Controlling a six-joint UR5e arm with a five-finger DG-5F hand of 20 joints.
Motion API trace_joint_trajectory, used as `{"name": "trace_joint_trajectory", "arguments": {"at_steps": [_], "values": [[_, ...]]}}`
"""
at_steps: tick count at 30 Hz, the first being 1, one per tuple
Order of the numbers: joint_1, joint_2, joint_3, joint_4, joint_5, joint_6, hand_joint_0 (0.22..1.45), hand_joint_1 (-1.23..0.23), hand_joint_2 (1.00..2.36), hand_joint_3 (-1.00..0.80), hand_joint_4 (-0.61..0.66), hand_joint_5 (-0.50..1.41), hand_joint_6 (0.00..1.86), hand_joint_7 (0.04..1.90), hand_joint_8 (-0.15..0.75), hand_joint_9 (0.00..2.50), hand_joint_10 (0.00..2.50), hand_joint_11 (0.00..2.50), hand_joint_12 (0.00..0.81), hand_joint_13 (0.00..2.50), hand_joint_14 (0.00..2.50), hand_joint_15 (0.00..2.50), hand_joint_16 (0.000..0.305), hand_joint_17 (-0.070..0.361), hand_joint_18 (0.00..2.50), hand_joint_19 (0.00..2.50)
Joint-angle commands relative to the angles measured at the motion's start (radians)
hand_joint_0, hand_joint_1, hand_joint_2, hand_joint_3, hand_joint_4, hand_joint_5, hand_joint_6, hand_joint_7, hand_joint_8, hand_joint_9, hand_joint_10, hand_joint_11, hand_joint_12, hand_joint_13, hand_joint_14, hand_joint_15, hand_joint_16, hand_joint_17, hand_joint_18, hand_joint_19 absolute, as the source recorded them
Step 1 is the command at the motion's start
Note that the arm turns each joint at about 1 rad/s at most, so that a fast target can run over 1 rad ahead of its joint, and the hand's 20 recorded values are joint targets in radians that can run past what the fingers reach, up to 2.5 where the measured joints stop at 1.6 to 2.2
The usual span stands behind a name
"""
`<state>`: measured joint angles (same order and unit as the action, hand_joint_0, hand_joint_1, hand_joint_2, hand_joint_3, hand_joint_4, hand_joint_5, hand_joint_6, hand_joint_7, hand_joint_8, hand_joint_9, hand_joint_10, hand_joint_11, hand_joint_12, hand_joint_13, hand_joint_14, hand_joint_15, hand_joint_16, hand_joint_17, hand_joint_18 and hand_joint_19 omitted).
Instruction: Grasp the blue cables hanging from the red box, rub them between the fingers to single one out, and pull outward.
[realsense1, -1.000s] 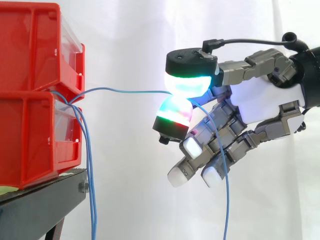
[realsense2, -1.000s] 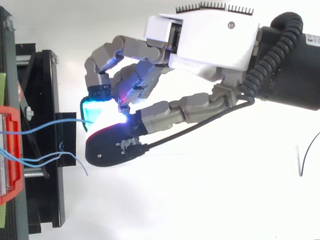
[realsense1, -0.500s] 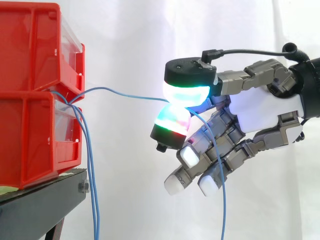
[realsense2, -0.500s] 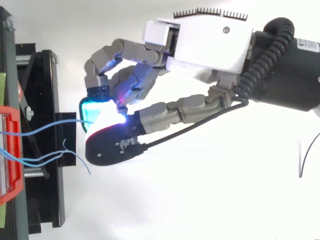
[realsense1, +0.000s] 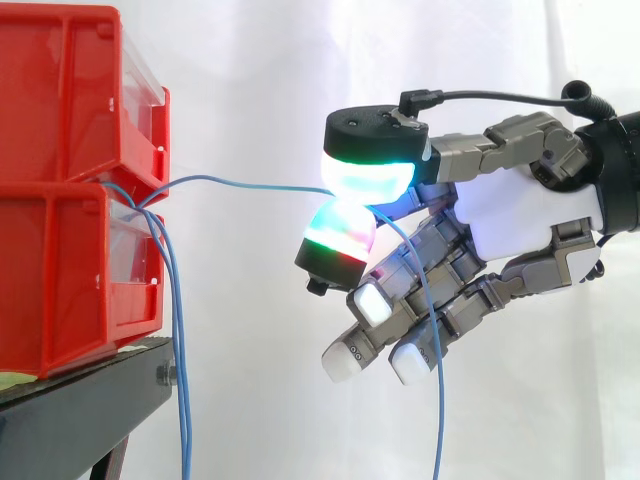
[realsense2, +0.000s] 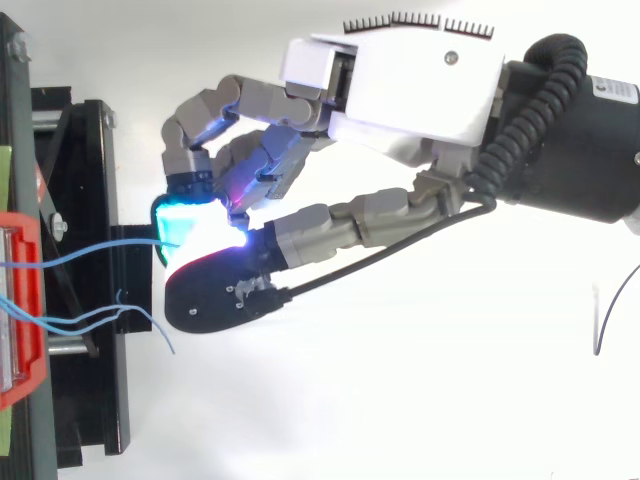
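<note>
Two red bins are stacked at the left on a black stand. Thin blue cables come out between them; most hang straight down beside the lower bin. One blue cable runs level to the right into my hand, where two glowing pads pinch it; its free end drops down past the other fingers. From above, the pinched cable leads from the bin front to the hand, and the loose cables lie lower in that view.
A white curtain backs the scene. A thin dark wire lies at the right edge of the top view. Open space sits under and left of the hand, between it and the bins.
The hand has shifted slightly left, toward the bins, still pinching the same cable. The cable's hanging end swung a little left with it.
</note>
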<state>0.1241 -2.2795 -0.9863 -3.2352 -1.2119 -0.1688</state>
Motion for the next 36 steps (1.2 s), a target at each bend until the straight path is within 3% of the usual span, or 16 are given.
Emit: {"name": "trace_joint_trajectory", "arguments": {"at_steps": [1,36], "values": [[0.000,0.000,0.000,0.000,0.000,0.000,0.61,-0.81,1.02,-0.09,0.02,-0.12,0.86,1.20,0.291,0.90,0.02,0.72,0.402,0.53,0.01,0.36,0.057,0.129,0.68,0.52],[0.000,0.000,0.000,0.000,0.000,0.000,0.60,-0.81,1.02,-0.09,0.04,-0.12,0.86,1.18,0.297,1.01,0.02,0.73,0.409,0.65,0.01,0.38,0.059,0.132,0.79,0.53]]}}
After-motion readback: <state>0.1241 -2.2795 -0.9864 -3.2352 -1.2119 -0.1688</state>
